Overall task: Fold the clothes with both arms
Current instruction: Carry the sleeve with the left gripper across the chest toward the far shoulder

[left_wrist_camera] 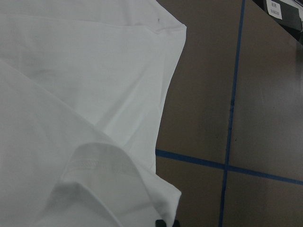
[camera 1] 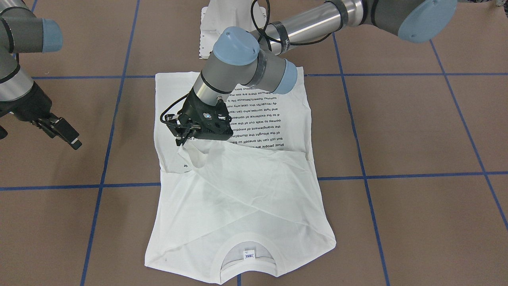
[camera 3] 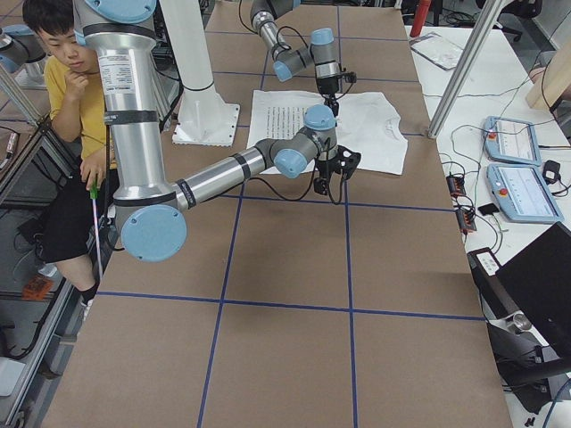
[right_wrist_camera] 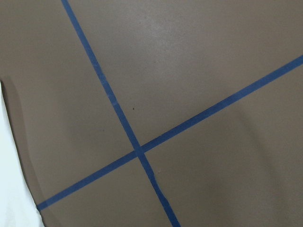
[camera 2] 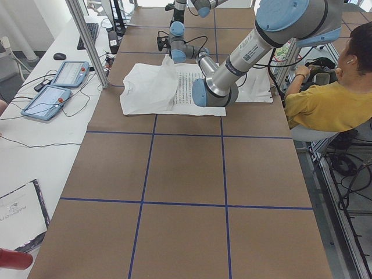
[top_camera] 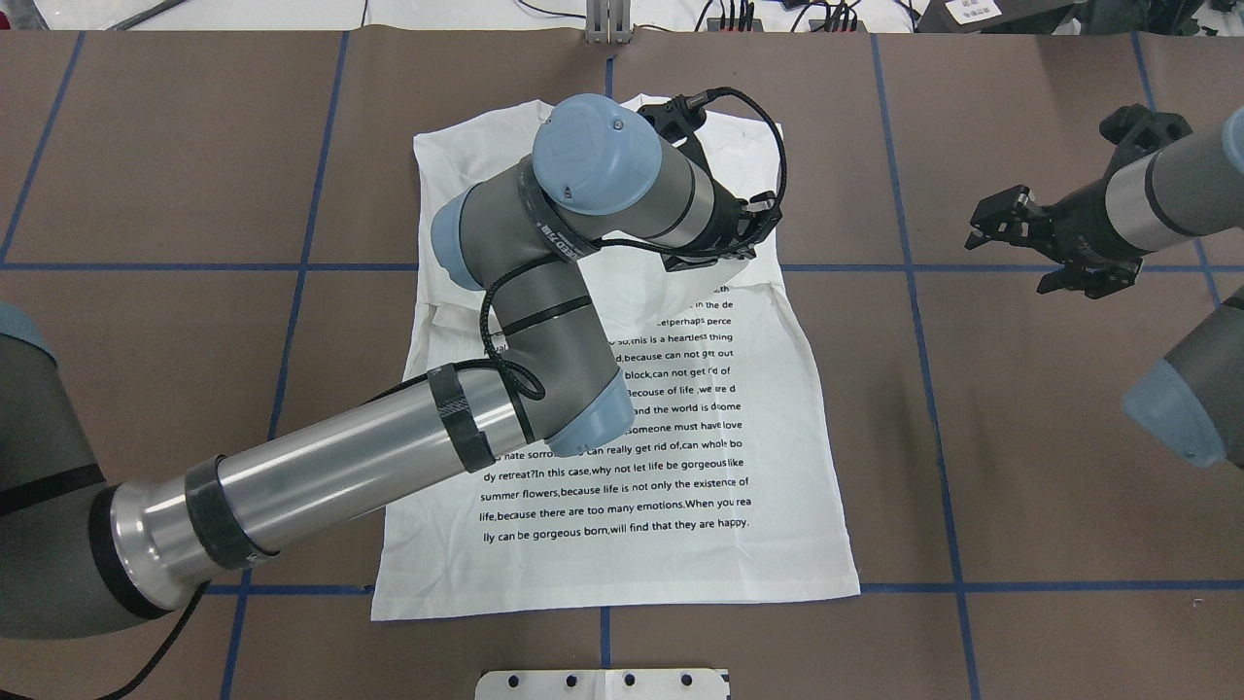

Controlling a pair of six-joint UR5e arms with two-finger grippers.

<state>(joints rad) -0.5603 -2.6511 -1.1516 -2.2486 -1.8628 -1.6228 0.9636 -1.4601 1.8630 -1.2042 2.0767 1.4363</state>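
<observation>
The white T-shirt lies flat on the brown table, collar and neck label toward the operators' side, black text lines toward the robot. My left gripper hangs over the shirt's edge on the right arm's side, shut on a bunch of sleeve fabric lifted slightly off the body. The left wrist view shows the folded fabric up close. My right gripper hovers open and empty over bare table, well away from the shirt. The left arm's wrist covers part of the text in the overhead view.
A white pedestal base stands behind the shirt. Blue tape lines grid the table. A person in a yellow shirt sits at the robot's side. Tablets and a metal post line the operators' edge.
</observation>
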